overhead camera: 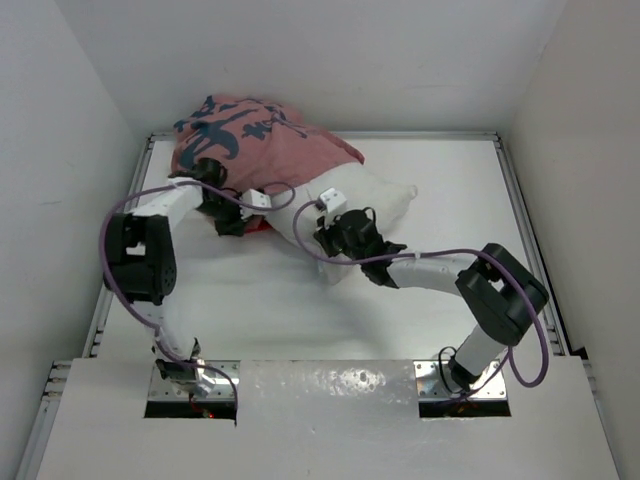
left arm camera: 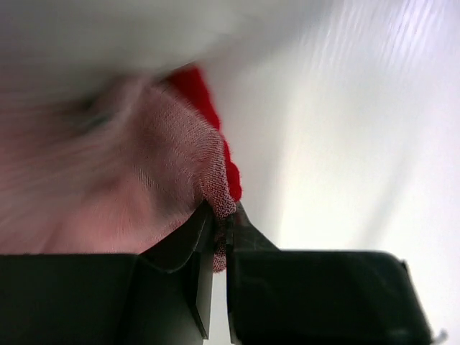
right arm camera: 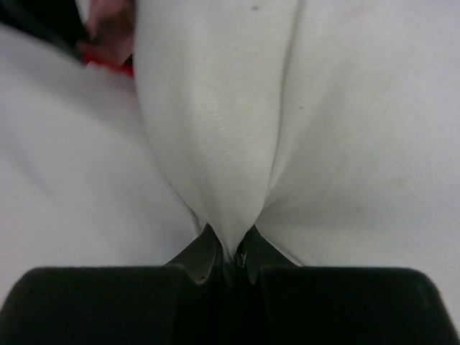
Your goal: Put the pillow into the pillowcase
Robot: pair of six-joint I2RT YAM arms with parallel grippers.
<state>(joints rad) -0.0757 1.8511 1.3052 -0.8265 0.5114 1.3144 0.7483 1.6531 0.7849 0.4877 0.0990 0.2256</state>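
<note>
The pillowcase [overhead camera: 262, 140] lies at the back left, pale pink side out with dark figures, bulging over one end of the white pillow [overhead camera: 375, 200]. The rest of the pillow sticks out to the right. My left gripper [overhead camera: 232, 222] is shut on the pillowcase's hem [left arm camera: 219, 198], pink weave with a red edge, at the opening's near side. My right gripper [overhead camera: 328, 238] is shut on a pinched fold of the pillow [right arm camera: 223, 158] at its near edge. The blue tag is not visible.
White walls close in the white table [overhead camera: 330, 320] on the left, back and right. A metal rail [overhead camera: 525, 230] runs along the right edge. Purple cables loop off both arms.
</note>
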